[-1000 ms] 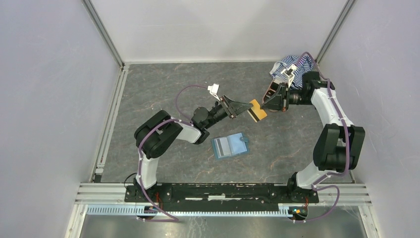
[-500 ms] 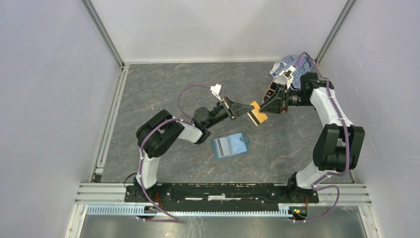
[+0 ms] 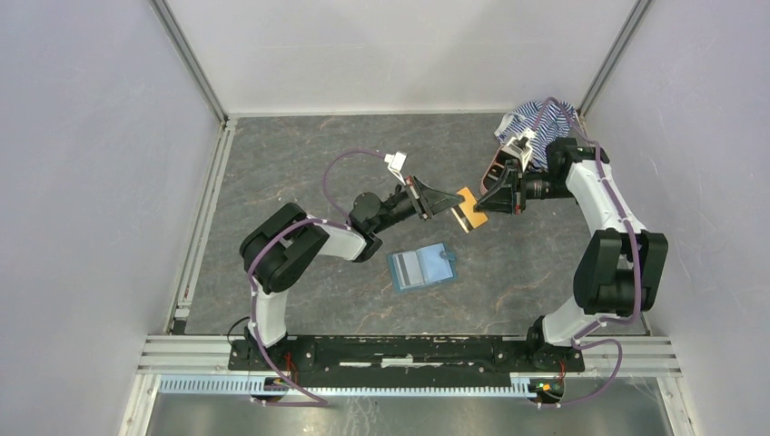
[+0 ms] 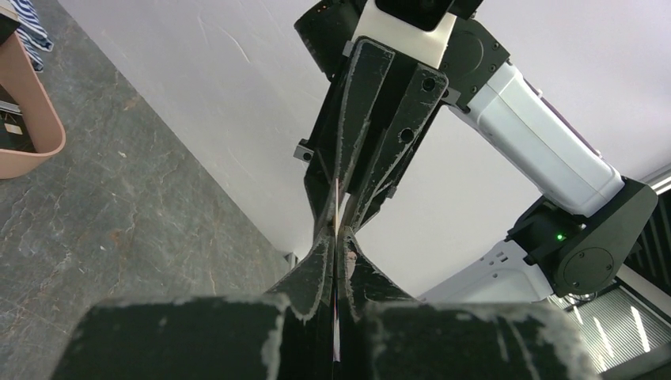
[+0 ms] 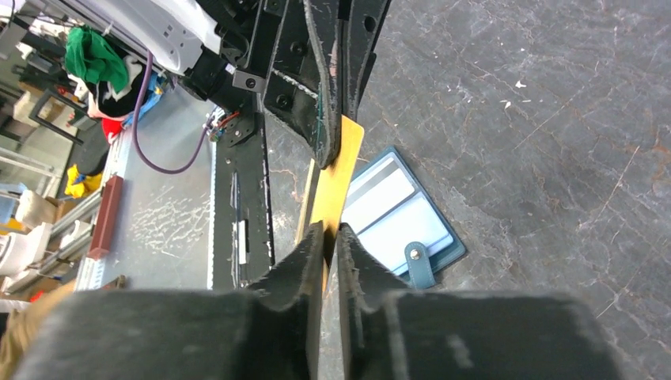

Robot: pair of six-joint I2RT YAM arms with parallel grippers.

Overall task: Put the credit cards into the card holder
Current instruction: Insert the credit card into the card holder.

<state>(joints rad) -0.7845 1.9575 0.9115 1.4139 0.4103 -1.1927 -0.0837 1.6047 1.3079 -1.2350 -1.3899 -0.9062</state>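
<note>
1. My left tool (image 3: 451, 202) is shut tight on a gold card (image 3: 470, 211), gripping its left end. In my left wrist view the card shows only as a thin edge running out from between the fingers.
2. My right tool (image 3: 482, 201) meets the same card from the other side, tip to tip with the left one. Its fingers (image 5: 313, 245) stand on either side of the card's right end with only a slit between them. I cannot tell whether they press on the card or just flank it.
3. The card hangs in the air over the middle of the desk (image 3: 300, 163), tilted, touching nothing but my tools.
4. The wallet (image 3: 422, 266) lies open and flat on the desk, nearer the front edge than my tools and roughly midway between the left and right edges. Its pale blue inside faces up, with a grey band across one half, and the snap tab sticks out towards the right edge.
5. The card and the wallet are apart, with the card raised above the desk and farther from the front edge.
6. A pink case (image 4: 39, 119) sits towards the far right corner of the desk, and a blue-and-white striped cloth (image 3: 536, 118) lies bunched in that corner behind my right arm.
</note>
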